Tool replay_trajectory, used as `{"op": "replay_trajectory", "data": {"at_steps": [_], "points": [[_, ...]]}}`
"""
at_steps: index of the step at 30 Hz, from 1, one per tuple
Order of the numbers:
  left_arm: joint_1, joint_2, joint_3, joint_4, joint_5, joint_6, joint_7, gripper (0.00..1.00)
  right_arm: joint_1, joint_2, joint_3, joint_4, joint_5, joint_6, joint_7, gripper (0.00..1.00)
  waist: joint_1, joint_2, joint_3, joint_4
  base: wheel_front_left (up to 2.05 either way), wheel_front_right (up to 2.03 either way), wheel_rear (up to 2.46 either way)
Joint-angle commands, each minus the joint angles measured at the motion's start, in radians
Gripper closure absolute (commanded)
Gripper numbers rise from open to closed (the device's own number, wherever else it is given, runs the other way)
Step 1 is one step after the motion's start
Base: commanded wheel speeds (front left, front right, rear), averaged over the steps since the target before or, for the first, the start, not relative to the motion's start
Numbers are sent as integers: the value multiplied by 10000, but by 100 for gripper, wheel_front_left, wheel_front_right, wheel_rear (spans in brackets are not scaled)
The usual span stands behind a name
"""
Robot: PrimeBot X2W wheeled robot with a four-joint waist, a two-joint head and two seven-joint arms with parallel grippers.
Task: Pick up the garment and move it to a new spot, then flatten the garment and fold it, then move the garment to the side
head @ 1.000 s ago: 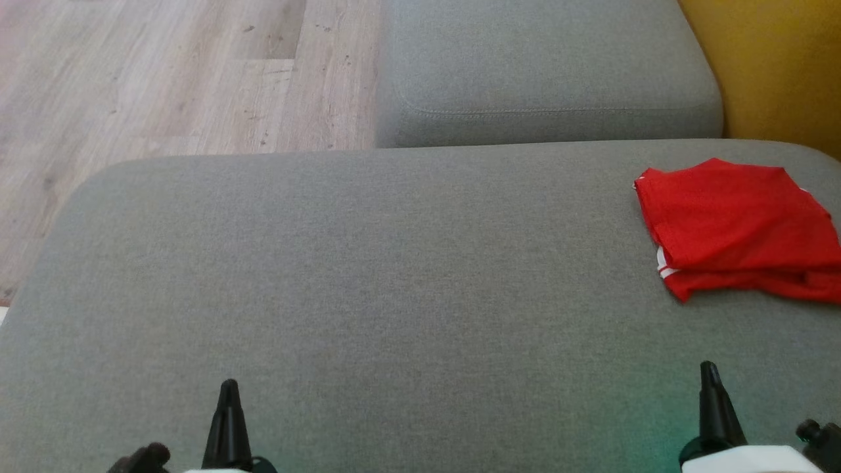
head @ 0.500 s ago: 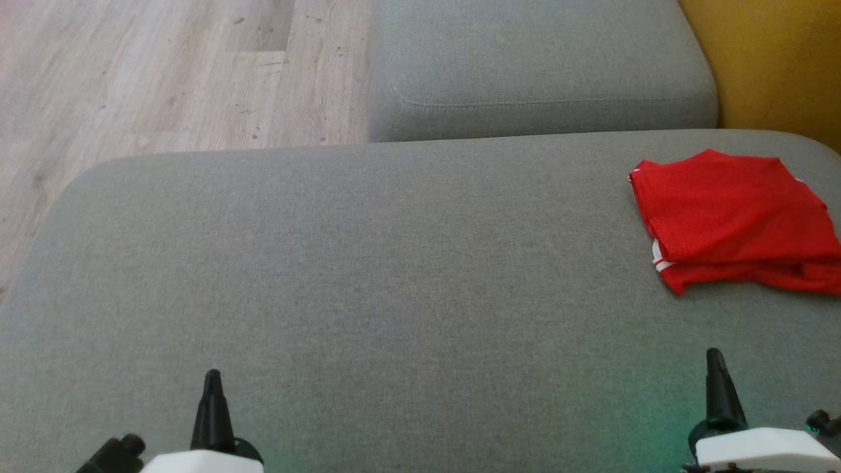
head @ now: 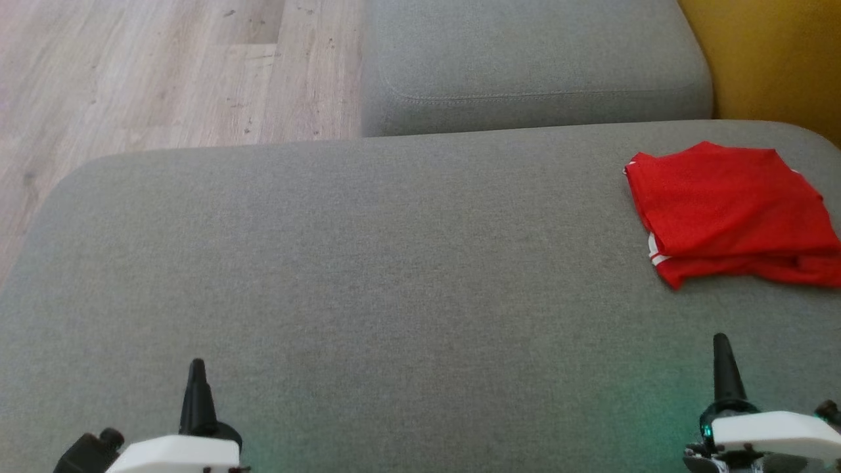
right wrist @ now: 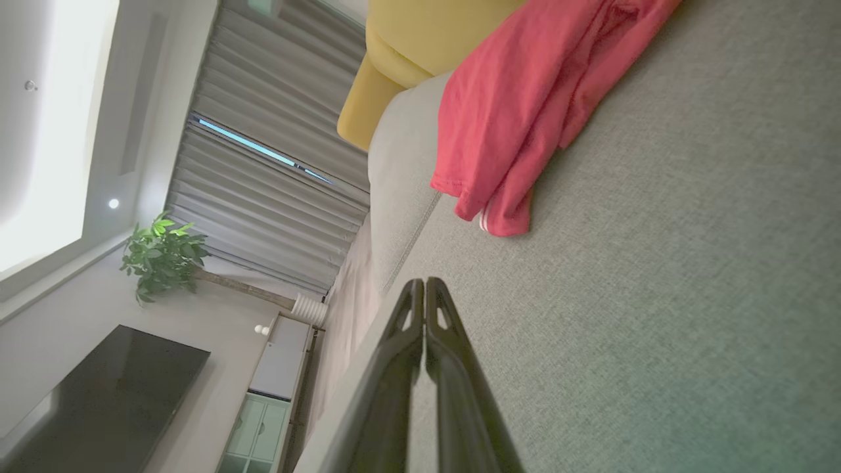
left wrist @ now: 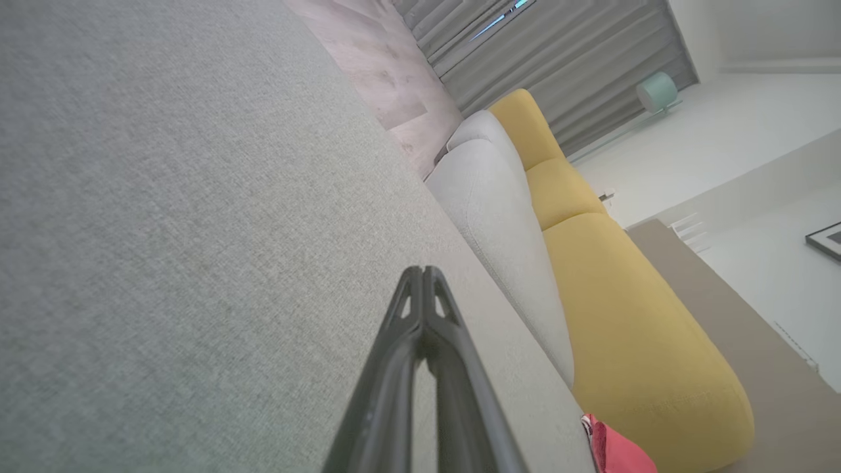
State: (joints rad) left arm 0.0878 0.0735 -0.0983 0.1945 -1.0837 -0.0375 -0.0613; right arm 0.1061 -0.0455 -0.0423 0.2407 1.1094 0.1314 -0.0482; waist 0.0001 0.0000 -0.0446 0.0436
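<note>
left pincer: pressed together, empty, over the near left part of the grey seat cushion.
right pincer: pressed together, empty, by the cushion's near right corner; the closer of the two to the cloth.
garment: red with white striped trim, lying in a loose folded stack at the cushion's right edge, toward the far right corner; well apart from both pincers; its right end runs out of the head view.
stage (judged): fold looks done and the piece already sits aside; task near its end.
risk 1: a shut pincer driven into the stack would shove, not grasp, sliding the layers apart.
risk 2: a rightward push could carry the cloth over the right edge; the margin left cannot be told.
risk 3: pinching the top layer alone would lift it and open the fold.
surroundings: second grey cushion beyond the far edge; yellow backrest far right; wood floor far left.
</note>
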Motion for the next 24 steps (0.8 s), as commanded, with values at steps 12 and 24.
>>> {"op": "replay_trajectory", "data": {"at_steps": [12,24], "points": [[-899,110,639,-48,-1616,-317,400,100,-1061,-224,-60,-192,1514,-5,411,100,-1,0,130,-118,0,0,0],[-1262,103,1006,141,-3038,-535,750,100,-1435,-228,-201,-115,2825,-6,765,100,-1,0,254,-231,0,0,0]]}}
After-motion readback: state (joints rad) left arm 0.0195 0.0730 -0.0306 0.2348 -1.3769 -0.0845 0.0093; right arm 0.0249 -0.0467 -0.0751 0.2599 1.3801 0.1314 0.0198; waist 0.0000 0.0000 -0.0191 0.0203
